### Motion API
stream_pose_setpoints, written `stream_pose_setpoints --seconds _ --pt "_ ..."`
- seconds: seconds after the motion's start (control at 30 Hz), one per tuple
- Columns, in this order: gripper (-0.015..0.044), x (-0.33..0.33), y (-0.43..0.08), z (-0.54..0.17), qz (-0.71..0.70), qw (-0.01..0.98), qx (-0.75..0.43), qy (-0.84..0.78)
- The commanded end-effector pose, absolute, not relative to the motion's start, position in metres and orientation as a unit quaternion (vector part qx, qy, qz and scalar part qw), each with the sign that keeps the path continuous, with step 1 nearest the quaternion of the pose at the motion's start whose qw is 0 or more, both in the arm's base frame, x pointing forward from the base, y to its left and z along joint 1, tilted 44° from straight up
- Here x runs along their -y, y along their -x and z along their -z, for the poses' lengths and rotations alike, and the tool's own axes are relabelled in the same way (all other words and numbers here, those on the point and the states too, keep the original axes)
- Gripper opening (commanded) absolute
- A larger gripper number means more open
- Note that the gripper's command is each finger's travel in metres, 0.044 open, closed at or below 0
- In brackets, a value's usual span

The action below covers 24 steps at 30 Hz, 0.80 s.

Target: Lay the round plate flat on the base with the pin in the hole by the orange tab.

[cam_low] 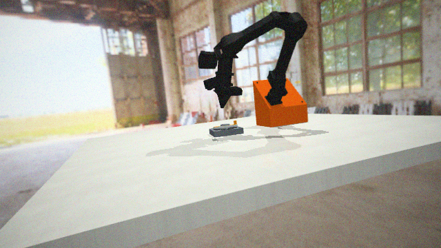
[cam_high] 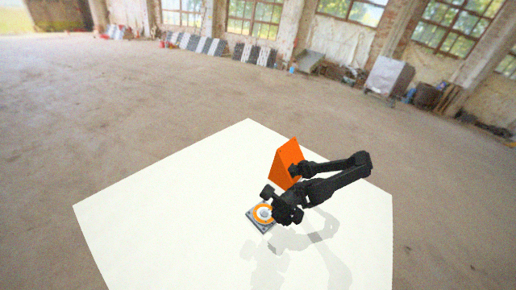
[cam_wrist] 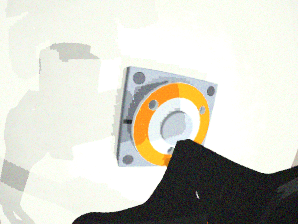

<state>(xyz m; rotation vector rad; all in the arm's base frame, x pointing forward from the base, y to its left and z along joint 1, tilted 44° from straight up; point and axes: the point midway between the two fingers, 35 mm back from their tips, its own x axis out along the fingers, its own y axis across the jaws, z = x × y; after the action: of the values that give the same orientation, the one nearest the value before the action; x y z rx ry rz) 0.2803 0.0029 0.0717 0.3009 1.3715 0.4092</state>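
Table (cam_high: pixel 161 209) first: a broad white slab carrying the arm's orange mount (cam_high: pixel 285 163) toward its far right edge, with the small grey base (cam_low: pixel 226 131) a little inward from that mount, toward the table's middle. On the base sits the round plate (cam_wrist: pixel 172 123), an orange ring around a pale centre threaded on the post (cam_wrist: pixel 174 124); its orange tab (cam_low: pixel 235 122) shows in the exterior view as a small upright nub at the plate's right rim. Whether the plate rides tilted is too fine to tell, and the pin cannot be picked out. Tool (cam_low: pixel 224 100) hangs well above the plate, apart from it, pointing down, fingers pressed together with nothing between them; in the wrist view its dark body covers the plate's near rim. By my judgement the approach step is in hand, with no contact yet. Next move calls for lowering beside the tab and nudging it sideways so the plate turns on the post until the hole beside the tab meets the pin and the plate drops flat, then lifting away.
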Motion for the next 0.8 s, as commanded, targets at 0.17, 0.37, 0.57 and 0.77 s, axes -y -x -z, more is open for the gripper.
stream_pose_setpoints --seconds 0.17,0.37,0.57,0.77 --pt "0.0000 0.021 -0.214 -0.014 -0.248 0.684 -0.629 -0.273" --pt "0.0000 0.020 -0.213 -0.015 -0.248 0.684 -0.629 -0.274" --pt "0.0000 0.009 -0.216 -0.003 -0.247 0.684 -0.630 -0.273" --pt "0.0000 -0.012 -0.217 0.017 -0.248 0.684 -0.629 -0.274"
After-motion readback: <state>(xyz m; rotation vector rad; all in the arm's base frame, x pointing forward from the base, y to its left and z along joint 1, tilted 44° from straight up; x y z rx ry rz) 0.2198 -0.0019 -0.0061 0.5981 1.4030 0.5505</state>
